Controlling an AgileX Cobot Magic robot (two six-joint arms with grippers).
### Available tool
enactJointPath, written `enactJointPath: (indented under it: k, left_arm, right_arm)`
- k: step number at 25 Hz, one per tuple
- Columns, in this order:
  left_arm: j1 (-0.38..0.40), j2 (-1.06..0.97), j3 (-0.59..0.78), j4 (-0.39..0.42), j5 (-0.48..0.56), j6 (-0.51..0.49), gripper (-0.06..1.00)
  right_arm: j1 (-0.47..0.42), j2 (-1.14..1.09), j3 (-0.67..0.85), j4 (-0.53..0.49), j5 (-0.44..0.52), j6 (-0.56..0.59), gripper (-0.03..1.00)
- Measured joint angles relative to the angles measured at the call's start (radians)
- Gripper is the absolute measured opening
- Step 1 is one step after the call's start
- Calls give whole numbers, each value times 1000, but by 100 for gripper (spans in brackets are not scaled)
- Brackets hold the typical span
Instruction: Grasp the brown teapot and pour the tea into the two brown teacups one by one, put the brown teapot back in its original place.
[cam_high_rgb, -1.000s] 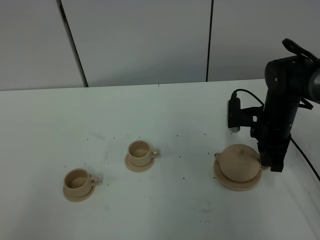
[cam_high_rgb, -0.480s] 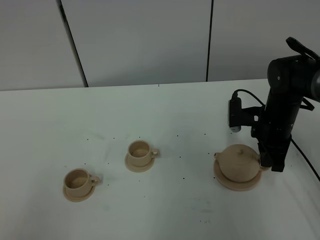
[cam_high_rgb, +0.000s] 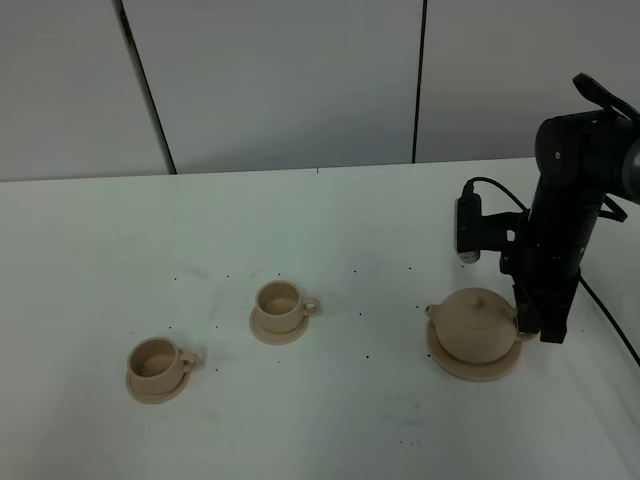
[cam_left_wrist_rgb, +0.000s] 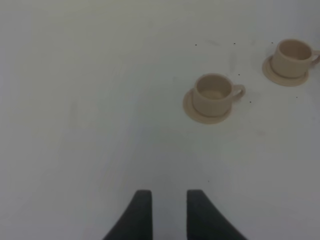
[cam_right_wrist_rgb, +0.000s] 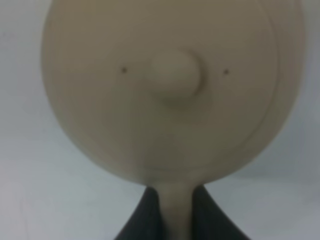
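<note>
High view: squat beige-tan ceramic teapot (cam_high_rgb: 473, 323), lid on, is sitting lower right over a flat round tan plate (cam_high_rgb: 470, 371). The right gripper (cam_high_rgb: 528, 322) is pinching its loop handle. Near small tan teacup (cam_high_rgb: 155, 360) and far small tan teacup (cam_high_rgb: 279, 302) are standing lower left, contents unclear.
Left wrist: left gripper (cam_left_wrist_rgb: 165, 212) is hanging slightly spread at bottom centre, gripping nothing.
Right wrist: dark fingers (cam_right_wrist_rgb: 145, 220) are squeezing the handle at bottom centre.

No text, label, brand, number or sign is showing legibly in any view. The brown teapot (cam_high_rgb: 475, 322), the two brown teacups (cam_high_rgb: 280, 302), the white surface (cam_high_rgb: 330, 220) and the dark arm housing (cam_high_rgb: 565, 200) are all showing plain faces, as far as the blur is allowing.
</note>
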Motion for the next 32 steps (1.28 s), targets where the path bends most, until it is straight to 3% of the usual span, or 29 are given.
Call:
enactJointPath:
  k: [21,32]
  left_arm:
    - [0,0,0,0,0,0,24]
    - [0,0,0,0,0,0,24]
  right_arm:
    - [0,3,0,6,-13,42,10]
    - [0,3,0,10,-10,47,26]
